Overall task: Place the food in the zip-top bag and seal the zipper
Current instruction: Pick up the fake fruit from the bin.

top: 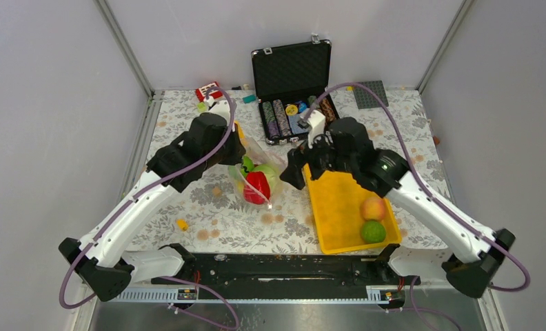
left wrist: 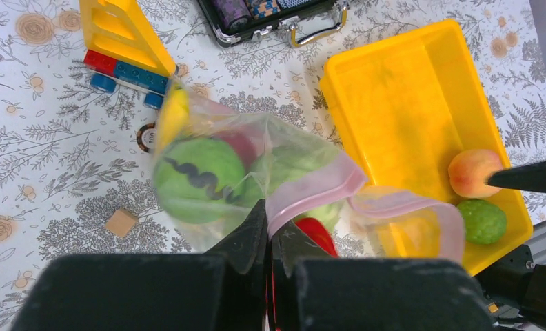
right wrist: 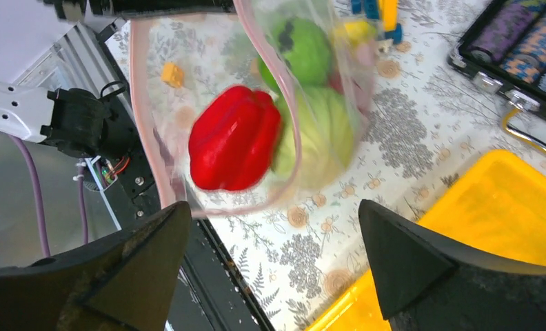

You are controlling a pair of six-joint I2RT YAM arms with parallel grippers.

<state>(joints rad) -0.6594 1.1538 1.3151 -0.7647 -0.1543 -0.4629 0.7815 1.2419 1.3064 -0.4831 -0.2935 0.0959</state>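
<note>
While the left fingers pinch the zipper of the zip-top bag, the wide, empty right fingers should take the peach from the tray gently.

top: high, rear, looking down | wrists: close, looking down | shared: zip-top bag, yellow tray

The left gripper was pinched shut on the pinkish zipper of the clear zip-top bag, which held a striped green fruit, a banana and a red piece, while a peach and a green ball lay in the yellow tray beside it.
</note>
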